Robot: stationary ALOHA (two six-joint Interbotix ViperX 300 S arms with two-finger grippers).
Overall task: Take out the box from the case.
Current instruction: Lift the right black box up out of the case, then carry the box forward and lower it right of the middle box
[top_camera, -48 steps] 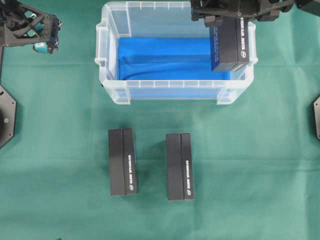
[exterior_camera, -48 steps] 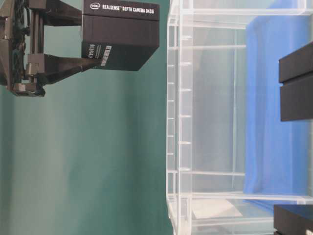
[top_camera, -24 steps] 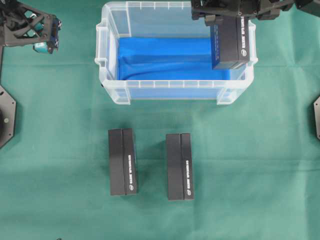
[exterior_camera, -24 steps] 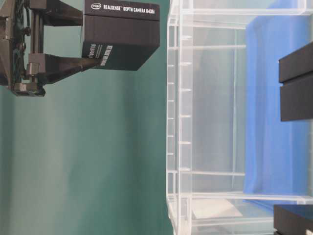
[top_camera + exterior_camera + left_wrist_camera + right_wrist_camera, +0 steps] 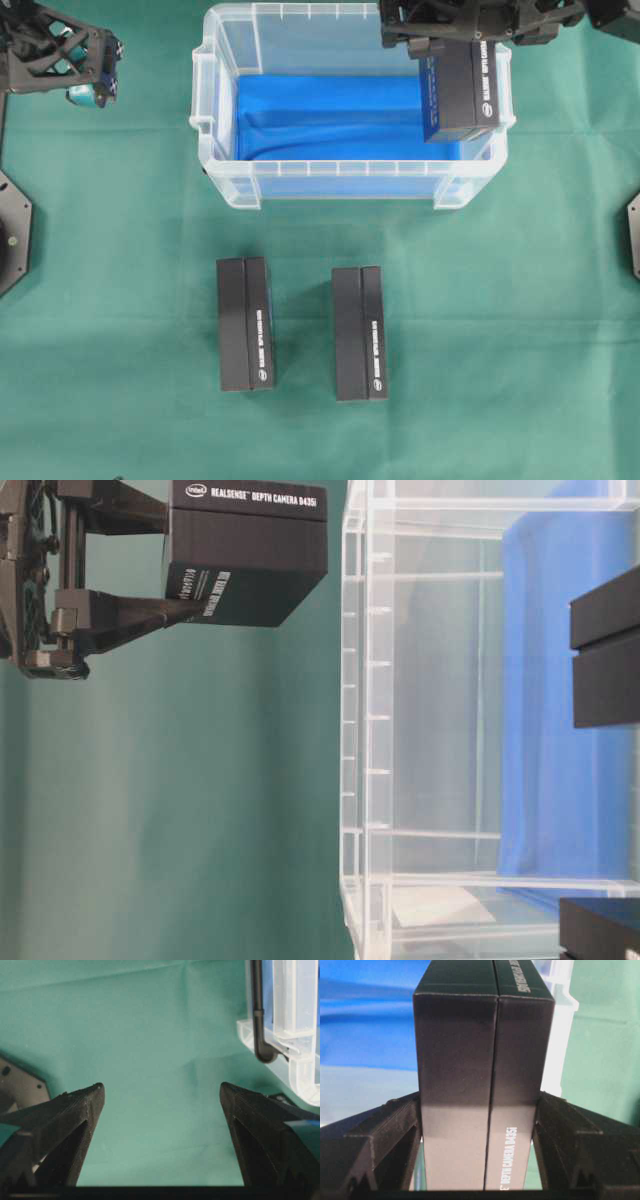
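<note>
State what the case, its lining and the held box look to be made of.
The case: clear, glossy moulded plastic; see-through walls, ribbed rim. Its lining: blue cloth, matte, lying in soft folds. The box, clamped in the right gripper: probably matte black cardboard with white print; crisp edges and a seam suggest it, though coated board or plastic cannot be ruled out.

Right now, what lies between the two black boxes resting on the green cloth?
Nothing: overhead, only bare green cloth separates the left black box from the right one.

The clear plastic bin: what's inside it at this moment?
A blue cloth lines the bottom of the clear plastic bin. The black box in the right gripper hides its right corner from above.
</note>
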